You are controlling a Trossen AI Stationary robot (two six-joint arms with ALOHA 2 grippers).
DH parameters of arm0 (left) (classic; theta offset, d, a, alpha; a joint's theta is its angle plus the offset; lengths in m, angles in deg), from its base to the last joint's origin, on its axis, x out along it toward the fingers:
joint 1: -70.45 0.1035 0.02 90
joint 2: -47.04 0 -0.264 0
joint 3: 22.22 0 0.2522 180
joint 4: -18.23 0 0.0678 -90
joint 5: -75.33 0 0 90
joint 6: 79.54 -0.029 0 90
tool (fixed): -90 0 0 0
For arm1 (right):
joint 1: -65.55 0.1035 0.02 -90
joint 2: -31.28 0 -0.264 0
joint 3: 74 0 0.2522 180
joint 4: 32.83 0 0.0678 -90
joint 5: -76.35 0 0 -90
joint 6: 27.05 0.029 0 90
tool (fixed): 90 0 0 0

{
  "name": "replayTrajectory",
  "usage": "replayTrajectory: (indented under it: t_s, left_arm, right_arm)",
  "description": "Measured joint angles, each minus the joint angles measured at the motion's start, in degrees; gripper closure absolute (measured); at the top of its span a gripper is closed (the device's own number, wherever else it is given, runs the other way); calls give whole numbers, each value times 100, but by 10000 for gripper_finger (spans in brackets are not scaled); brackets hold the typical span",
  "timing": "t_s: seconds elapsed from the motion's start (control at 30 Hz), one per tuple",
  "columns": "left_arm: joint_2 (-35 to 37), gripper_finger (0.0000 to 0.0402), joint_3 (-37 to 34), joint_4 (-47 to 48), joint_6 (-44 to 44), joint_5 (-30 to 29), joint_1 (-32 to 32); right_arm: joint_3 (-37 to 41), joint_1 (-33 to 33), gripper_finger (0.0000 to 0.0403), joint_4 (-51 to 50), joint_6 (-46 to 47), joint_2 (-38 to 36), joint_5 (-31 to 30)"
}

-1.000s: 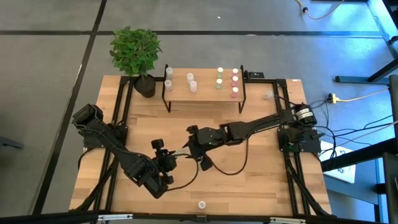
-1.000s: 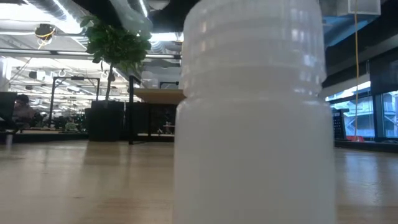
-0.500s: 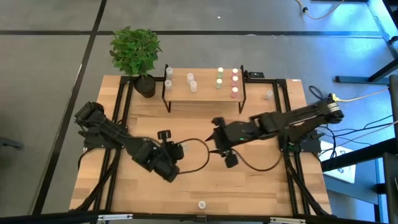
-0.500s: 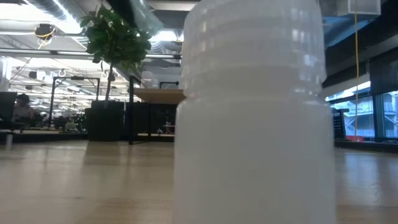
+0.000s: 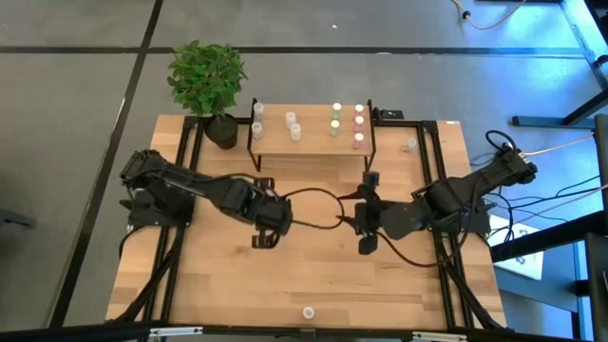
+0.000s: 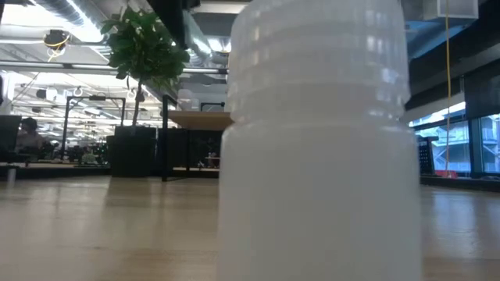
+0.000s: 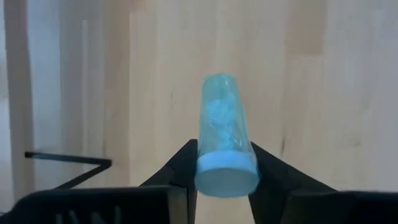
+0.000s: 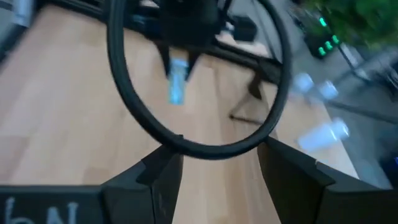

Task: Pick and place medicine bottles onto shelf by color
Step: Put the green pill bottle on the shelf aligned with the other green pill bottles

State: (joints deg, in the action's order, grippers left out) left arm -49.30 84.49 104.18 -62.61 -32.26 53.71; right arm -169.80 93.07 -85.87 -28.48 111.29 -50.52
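From above, the light-wood shelf [image 5: 312, 139] on thin black legs carries small capped bottles, and one bottle [image 5: 308, 312] stands alone by the table's near edge. The left gripper [image 7: 225, 163] pinches a translucent cylindrical bottle [image 7: 222, 133] (white cap nearest the lens). In the right wrist view, the right gripper [image 8: 219, 163] gapes empty over smooth wood.

Bare tabletop [image 5: 313, 275] lies open in front; the shelf [image 5: 313, 141], potted plant [image 5: 209, 85] and a looping cable [image 5: 318, 204] crowd the back.
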Motion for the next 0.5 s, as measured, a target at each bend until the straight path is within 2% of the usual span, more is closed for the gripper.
replayTrajectory:
  t_s: [0.1, 0.2, 0.33, 0.5]
  left_arm:
    - [-15, 313, 0, 103, -190, 79, 182]
    - [-62, 314, -4, 107, -354, 72, 358]
    - [-50, 314, -4, 111, -437, 76, 586]
    - [-121, 314, -4, -261, -831, 150, 800]
  right_arm:
    - [10, -22, 196, -414, 393, -59, -244]
    - [276, -111, 196, -671, 662, -229, -140]
    - [975, -229, 196, -697, 1185, -635, 329]
    - [2015, -266, 196, -289, 1777, -1400, 355]
